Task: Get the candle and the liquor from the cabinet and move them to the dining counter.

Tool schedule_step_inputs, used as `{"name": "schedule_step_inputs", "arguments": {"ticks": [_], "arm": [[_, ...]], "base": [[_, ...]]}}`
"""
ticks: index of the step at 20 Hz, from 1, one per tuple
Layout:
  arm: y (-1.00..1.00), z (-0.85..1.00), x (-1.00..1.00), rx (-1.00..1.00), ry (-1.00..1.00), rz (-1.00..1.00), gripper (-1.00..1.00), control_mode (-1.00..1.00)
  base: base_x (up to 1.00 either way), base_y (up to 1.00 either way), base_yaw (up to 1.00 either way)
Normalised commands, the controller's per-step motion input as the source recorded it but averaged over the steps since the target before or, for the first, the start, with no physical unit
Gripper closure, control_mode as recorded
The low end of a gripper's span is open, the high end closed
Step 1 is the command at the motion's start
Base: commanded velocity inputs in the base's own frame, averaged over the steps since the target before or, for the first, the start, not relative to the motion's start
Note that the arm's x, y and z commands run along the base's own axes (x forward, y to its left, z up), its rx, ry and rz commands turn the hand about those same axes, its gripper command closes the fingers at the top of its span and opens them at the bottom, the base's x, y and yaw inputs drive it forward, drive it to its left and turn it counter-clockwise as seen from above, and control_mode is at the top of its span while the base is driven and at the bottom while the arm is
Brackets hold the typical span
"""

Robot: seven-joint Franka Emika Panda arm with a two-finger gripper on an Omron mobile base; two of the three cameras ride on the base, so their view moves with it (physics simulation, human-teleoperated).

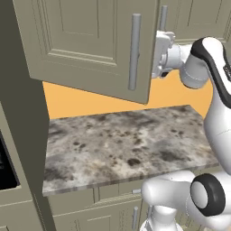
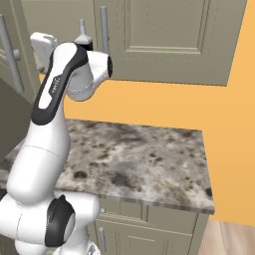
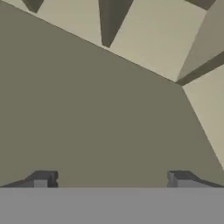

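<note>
From the left base view I see the cabinet (image 1: pixel 90 45) with its near door swung open toward me, a long grey bar handle (image 1: pixel 134 52) running down the door's right side. My arm rises from the lower right and bends at the elbow, and the white hand reaches in behind that door's free edge, so the door hides at most the fingertips from me here. Below lies the marble surface (image 1: pixel 126 144), mottled grey-brown, backed by an orange wall (image 1: pixel 90 101). Lower cabinet fronts run under its front edge.

From the right base view the arm rises from the lower left and its upper link stands in front of the cabinet (image 2: pixel 169 40). The hand points away from me, up toward the cabinet opening at the upper left, beside a vertical handle (image 2: pixel 104 25). The surface (image 2: pixel 144 159) stretches off to the right, ending before an orange side wall (image 2: pixel 234 124).

In the hand view my end effector (image 3: pixel 112 180) is spread wide, its two dark tips far apart at the bottom with nothing between them. Ahead I see plain grey-beige panels of the cabinet interior (image 3: pixel 105 118), meeting at slanted edges. I cannot make out the candle or the liquor among them.
</note>
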Motion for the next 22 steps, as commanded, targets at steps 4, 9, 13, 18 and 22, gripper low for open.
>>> {"name": "schedule_step_inputs", "arguments": {"ticks": [4, 9, 13, 18, 22], "arm": [[0.44, 0.02, -0.53, -0.04, -0.08, 0.27, -1.00, -1.00], [0.59, 0.00, -0.49, -0.03, -0.05, 0.20, -1.00, -1.00], [0.77, -0.05, -0.45, -0.03, -0.14, 0.01, -1.00, -1.00], [0.76, -0.07, -0.34, 0.00, -0.17, -0.09, -1.00, -1.00], [0.76, -0.09, -0.26, 0.00, -0.17, -0.12, -1.00, -1.00]], "base": [[0.00, 0.00, 0.00], [0.00, 0.00, 0.00], [0.00, 0.00, 0.00], [0.00, 0.00, 0.00], [0.00, 0.00, 0.00]]}}
